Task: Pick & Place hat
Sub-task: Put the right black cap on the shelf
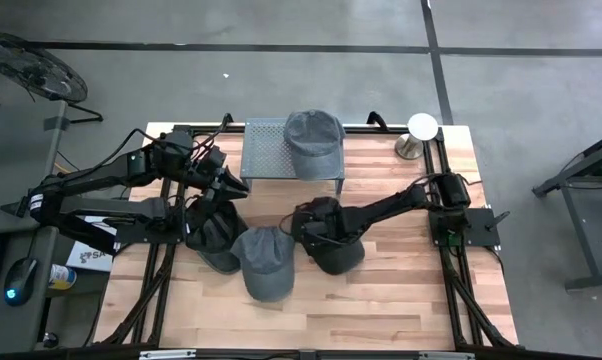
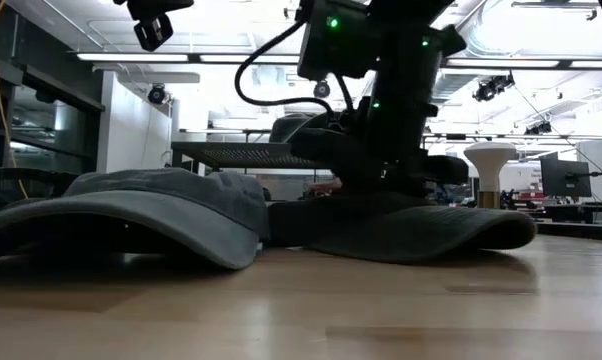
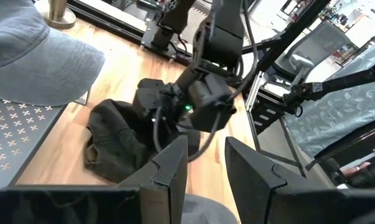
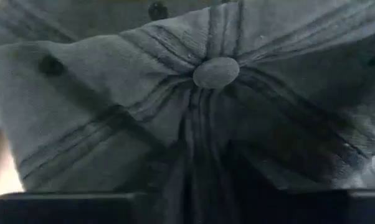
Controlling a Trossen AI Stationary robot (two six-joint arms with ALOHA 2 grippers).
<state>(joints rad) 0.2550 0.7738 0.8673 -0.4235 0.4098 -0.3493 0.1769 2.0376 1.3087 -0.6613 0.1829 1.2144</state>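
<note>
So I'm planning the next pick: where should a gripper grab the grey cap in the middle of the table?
Probably its brim. The grey cap sits crown up, brim arched off the wood and pointing at the table's front edge, clear of the dark cap under the right gripper. Come from the front, one finger beneath.

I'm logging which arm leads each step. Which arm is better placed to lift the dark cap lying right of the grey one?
Probably the right. The right gripper is already down on the dark cap, whose crown fills its wrist view. The left gripper hovers open near the metal rack, apart from it.
</note>
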